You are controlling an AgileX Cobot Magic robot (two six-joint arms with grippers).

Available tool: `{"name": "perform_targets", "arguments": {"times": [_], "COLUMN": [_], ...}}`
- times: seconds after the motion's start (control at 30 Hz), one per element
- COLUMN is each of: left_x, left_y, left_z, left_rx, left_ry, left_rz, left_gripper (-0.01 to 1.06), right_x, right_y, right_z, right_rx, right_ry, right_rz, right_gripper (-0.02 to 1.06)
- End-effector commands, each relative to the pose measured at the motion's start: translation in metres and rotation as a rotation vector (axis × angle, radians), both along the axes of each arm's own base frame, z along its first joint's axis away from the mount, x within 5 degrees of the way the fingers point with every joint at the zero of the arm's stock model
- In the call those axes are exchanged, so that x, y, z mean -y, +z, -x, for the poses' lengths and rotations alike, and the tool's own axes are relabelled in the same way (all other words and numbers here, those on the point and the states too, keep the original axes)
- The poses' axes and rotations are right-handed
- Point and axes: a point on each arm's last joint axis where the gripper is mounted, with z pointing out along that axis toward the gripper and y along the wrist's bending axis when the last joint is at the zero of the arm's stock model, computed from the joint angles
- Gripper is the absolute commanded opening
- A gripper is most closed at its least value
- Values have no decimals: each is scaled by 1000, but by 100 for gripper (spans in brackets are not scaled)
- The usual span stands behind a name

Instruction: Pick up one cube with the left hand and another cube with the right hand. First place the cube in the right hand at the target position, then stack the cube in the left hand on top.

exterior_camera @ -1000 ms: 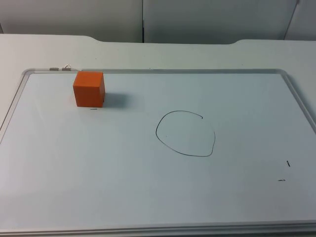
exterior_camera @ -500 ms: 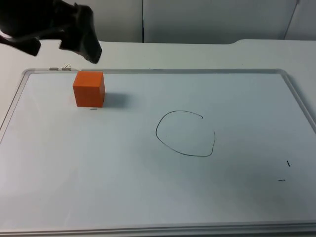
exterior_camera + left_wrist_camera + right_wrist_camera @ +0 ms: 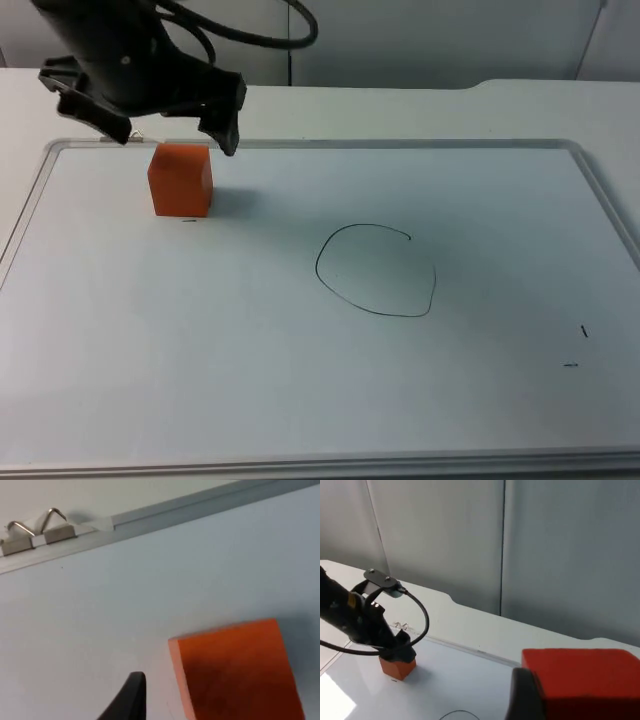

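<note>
An orange solid cube (image 3: 181,180) sits on a white dry-erase board (image 3: 300,380) near its far left corner, beside the board's grey metal frame (image 3: 200,507) and two small silver hanging clips (image 3: 37,530). The left gripper (image 3: 165,135) hovers directly above this cube, its two black fingers spread wide, one on either side and not touching it. From the left wrist, one black fingertip (image 3: 131,697) stands just beside the cube's edge. A hand-drawn black circle (image 3: 376,270) lies near the board's middle, well apart from the cube. The right gripper (image 3: 560,700) is raised above the table, clamped on a second red-orange cube (image 3: 582,682).
</note>
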Motion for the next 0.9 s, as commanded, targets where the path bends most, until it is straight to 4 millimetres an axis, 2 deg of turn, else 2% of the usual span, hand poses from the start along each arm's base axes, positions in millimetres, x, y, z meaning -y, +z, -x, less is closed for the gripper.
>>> {"name": "perform_targets", "arguments": {"times": [0.0, 0.17, 0.53, 0.57, 0.63, 0.67, 0.7, 0.8, 0.83, 0.87], "left_x": [5, 3, 2, 2, 2, 2, 2, 1, 1, 0], "left_y": [-10, -29, -45, -45, -46, -46, -46, -47, -47, -44], "left_z": [-7, -18, -21, -21, -21, -21, -21, -19, -19, -17], "left_rx": [-18, -36, -39, -40, -42, -42, -40, -58, -58, -75], "left_ry": [-3, 31, 40, 40, 40, 40, 40, 41, 41, 37], "left_rz": [-12, -70, -95, -96, -96, -96, -95, -103, -103, -112], "left_gripper": [104, 104, 104, 103, 95, 95, 86, 39, 39, 20], "right_x": [-4, -6, -6, -6, -6, -6, -6, -6, -6, -6], "right_y": [-1, -5, -5, -5, -5, -5, -5, -5, -5, -5], "right_z": [-5, -12, -12, -12, -12, -12, -12, -12, -12, -12], "right_rx": [2, -20, -18, -18, -18, -18, -16, -16, -16, -16], "right_ry": [6, 5, 5, 5, 5, 5, 6, 6, 6, 6], "right_rz": [-10, 0, -1, -1, -1, -1, -1, -1, -1, -1], "right_gripper": [0, 0, 0, 0, 0, 0, 0, 0, 0, 0]}}
